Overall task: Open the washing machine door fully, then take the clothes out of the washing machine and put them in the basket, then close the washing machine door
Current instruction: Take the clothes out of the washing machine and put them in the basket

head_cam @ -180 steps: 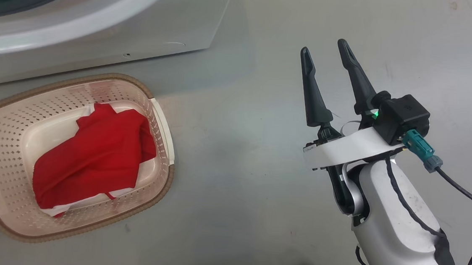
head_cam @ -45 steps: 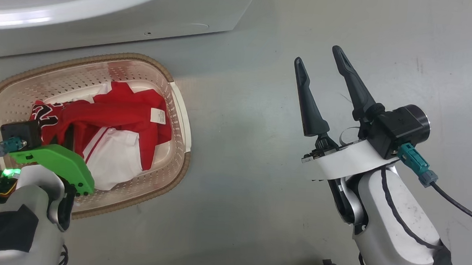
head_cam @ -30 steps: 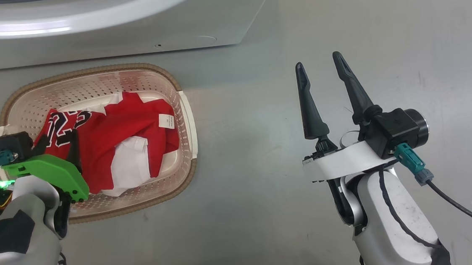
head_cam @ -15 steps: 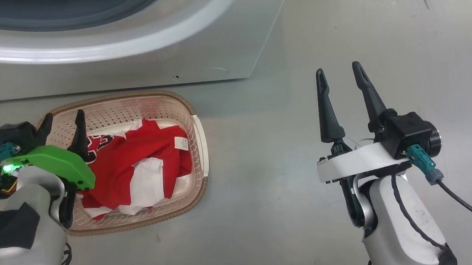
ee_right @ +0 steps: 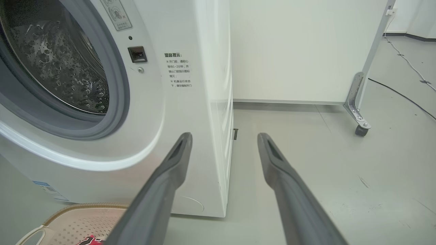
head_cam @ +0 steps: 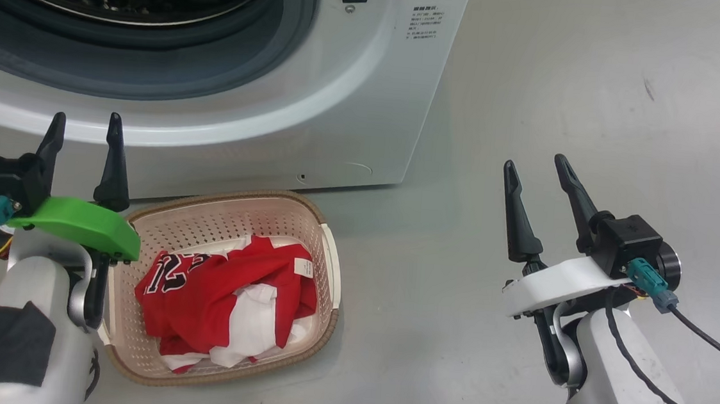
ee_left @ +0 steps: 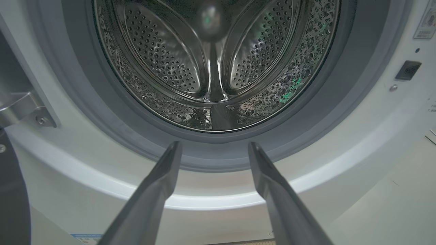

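Looking down, the head camera caught the basket (head_cam: 225, 195) on the floor (head_cam: 568, 83) by the washing machine (head_cam: 355, 99), red and white clothes (head_cam: 225, 288) heaped inside it. The left gripper (head_cam: 86, 119) and right gripper (head_cam: 534, 162) both had jaws spread, holding nothing. The left wrist camera faced the steel drum (ee_left: 153, 51), which the head view cut off. A dark strip (ee_left: 10, 190) at that picture's left edge was perhaps the door.
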Motion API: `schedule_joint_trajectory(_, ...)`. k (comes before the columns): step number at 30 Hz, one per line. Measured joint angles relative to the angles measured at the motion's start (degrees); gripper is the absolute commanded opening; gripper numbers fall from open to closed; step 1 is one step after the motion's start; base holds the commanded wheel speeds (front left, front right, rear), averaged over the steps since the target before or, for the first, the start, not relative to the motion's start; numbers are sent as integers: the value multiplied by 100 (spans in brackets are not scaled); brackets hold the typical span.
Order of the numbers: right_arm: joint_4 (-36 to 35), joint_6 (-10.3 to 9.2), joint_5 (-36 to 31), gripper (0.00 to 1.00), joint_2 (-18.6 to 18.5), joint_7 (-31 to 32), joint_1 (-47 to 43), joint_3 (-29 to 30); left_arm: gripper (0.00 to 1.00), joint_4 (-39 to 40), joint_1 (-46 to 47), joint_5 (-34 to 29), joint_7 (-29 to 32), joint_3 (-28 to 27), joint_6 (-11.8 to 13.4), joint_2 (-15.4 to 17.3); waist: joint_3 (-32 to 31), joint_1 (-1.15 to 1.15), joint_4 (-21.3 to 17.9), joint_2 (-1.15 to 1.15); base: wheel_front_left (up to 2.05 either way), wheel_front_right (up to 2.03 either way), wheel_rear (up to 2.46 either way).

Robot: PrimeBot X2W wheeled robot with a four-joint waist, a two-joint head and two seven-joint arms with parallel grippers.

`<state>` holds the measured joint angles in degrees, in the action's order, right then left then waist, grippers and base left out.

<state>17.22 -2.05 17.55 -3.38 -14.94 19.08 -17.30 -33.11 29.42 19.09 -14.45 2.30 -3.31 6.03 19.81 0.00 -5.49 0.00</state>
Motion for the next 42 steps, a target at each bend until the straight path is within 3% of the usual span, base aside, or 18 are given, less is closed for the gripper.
schedule_joint_trajectory(8, 163, 94, -14, 100, -14, 0, -325, 58, 100, 594, -627, -256, -1, 47, 110, -13, -552, 0, 135, 0, 0, 0, 0)
schedule_joint_trajectory(24, 242, 158, -15, 100, -2, 0, -929, 172, 100, 1055, -2084, -356, 0, 193, 285, -114, -1456, 0, 276, 0, 0, 0, 0)
schedule_joint_trajectory(42, 158, 197, -35, 100, 14, 0, -1266, 292, 100, 1919, -2967, -403, 227, 320, 556, -144, -1828, 0, 257, 0, 0, 0, 0)
